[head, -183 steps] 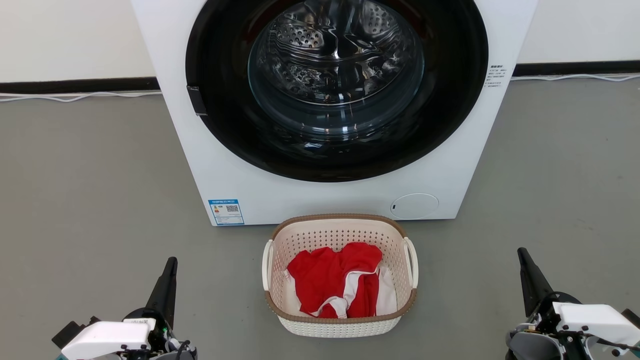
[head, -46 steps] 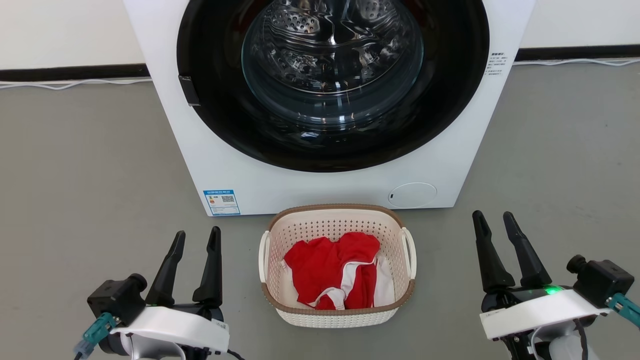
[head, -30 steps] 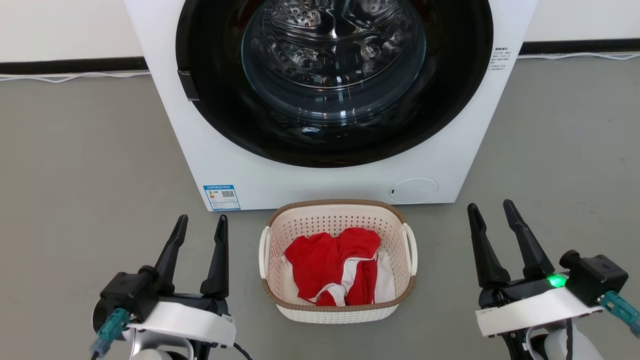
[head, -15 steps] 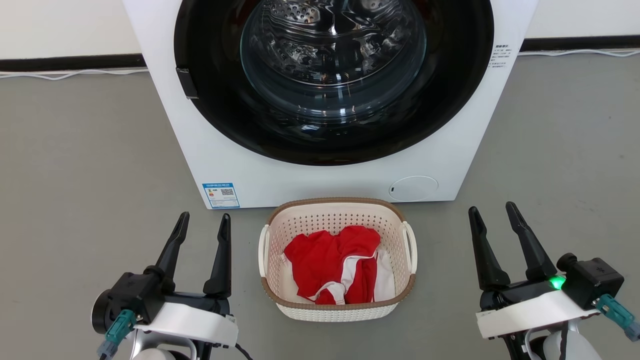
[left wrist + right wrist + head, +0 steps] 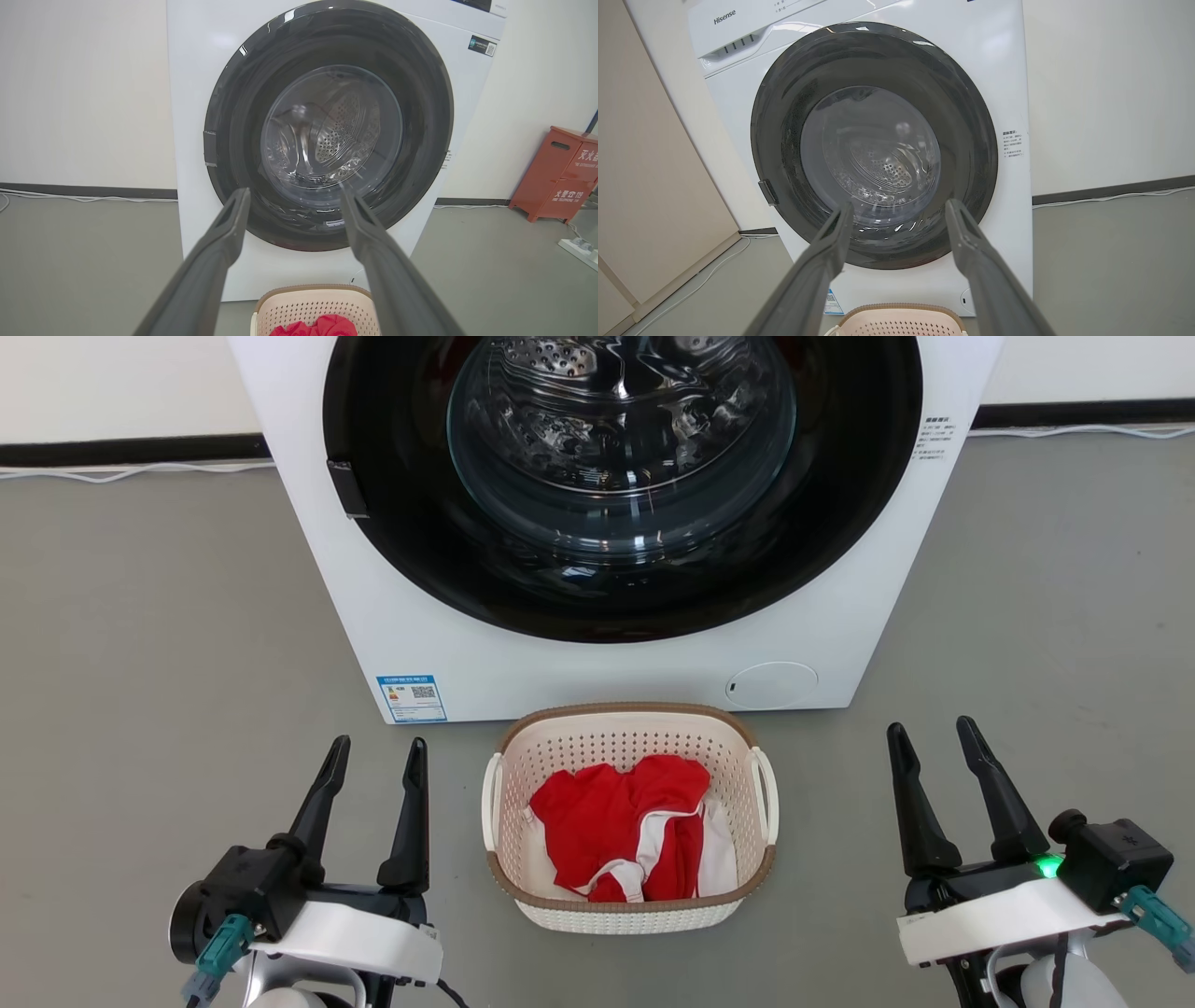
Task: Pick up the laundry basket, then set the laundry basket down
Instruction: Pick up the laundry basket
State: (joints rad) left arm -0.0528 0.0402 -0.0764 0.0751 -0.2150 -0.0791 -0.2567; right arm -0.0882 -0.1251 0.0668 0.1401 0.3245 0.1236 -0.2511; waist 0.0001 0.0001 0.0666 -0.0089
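Noted: matt, perforated cream plastic on laundry basket (image 5: 627,917), woven-look brown rim (image 5: 621,707); soft red-and-white cloth (image 5: 607,817); glossy white washing machine (image 5: 560,672) casing, glossy glass door (image 5: 621,537), shiny perforated metal drum (image 5: 597,392); matt, smooth grey floor (image 5: 140,663).

Since six seconds back: left gripper (image 5: 378,742) and right gripper (image 5: 927,723) up from bottom corners of head view, now further forward, flanking laundry basket (image 5: 627,917), clear of it. Each then showed single finger edge-on; now both fingers seen, spread apart. Green light (image 5: 1049,866) now visible on right gripper body. Over last half second right gripper slid slightly outward. Head camera tilted: whole scene sits higher in frame
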